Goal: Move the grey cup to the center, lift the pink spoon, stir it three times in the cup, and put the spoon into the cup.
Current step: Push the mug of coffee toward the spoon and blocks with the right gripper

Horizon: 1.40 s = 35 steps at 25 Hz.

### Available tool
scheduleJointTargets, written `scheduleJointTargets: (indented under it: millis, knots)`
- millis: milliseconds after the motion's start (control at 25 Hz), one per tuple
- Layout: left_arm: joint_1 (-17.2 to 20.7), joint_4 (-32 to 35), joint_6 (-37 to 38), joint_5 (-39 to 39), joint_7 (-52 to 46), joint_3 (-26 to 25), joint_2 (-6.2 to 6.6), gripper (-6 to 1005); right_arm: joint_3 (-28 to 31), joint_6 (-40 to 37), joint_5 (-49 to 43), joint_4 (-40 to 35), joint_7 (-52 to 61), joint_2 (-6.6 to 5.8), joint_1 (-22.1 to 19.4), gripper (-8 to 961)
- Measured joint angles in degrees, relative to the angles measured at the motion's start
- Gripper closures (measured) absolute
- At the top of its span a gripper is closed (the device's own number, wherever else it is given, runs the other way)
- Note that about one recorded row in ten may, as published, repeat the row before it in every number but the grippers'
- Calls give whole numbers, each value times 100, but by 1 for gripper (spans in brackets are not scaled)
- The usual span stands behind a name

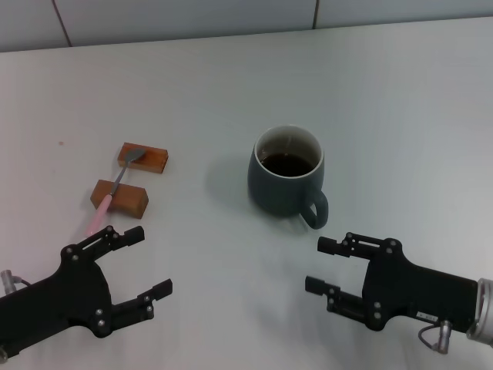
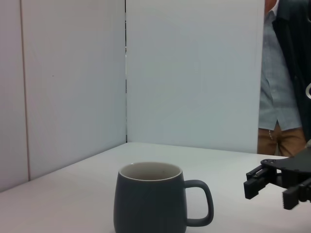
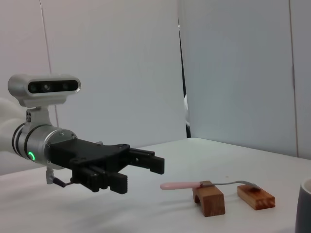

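The grey cup (image 1: 287,179) stands upright near the middle of the table, dark liquid inside, its handle toward my right gripper; it also shows in the left wrist view (image 2: 150,198). The pink spoon (image 1: 114,191) lies across two brown blocks at the left, bowl on the far block; it also shows in the right wrist view (image 3: 187,185). My left gripper (image 1: 152,260) is open and empty, just in front of the spoon's handle end. My right gripper (image 1: 317,264) is open and empty, just in front of the cup's handle.
Two brown wooden blocks (image 1: 143,158) (image 1: 119,198) carry the spoon. The table (image 1: 385,100) is plain white and runs to pale wall panels at the back. A person (image 2: 279,97) stands beyond the table in the left wrist view.
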Motion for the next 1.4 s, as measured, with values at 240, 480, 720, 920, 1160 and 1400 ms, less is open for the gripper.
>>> scheduleJointTargets:
  millis: [240, 480, 720, 920, 1160, 1400]
  knots:
    - [0, 56, 2, -1, -25, 2, 15, 171, 64, 62, 32, 9, 176, -2, 59, 466]
    - [0, 59, 5, -1, -78, 4, 20, 171, 91, 34, 99, 25, 113, 0, 67, 599]
    - [0, 72, 11, -1, -79, 4, 4, 171, 620, -210, 850, 346, -1173, 10, -301, 781]
    - [0, 76, 18, -1, -80, 4, 8, 170, 1210, -201, 1949, 725, -1905, 27, -545, 923]
    - [0, 142, 20, 0, -80, 4, -10, 170, 1385, 839, 2392, 859, -1976, 34, -304, 920]
    - [1, 145, 20, 0, -80, 12, -17, 170, 1296, 1706, 2363, 842, -2004, 24, 143, 923]
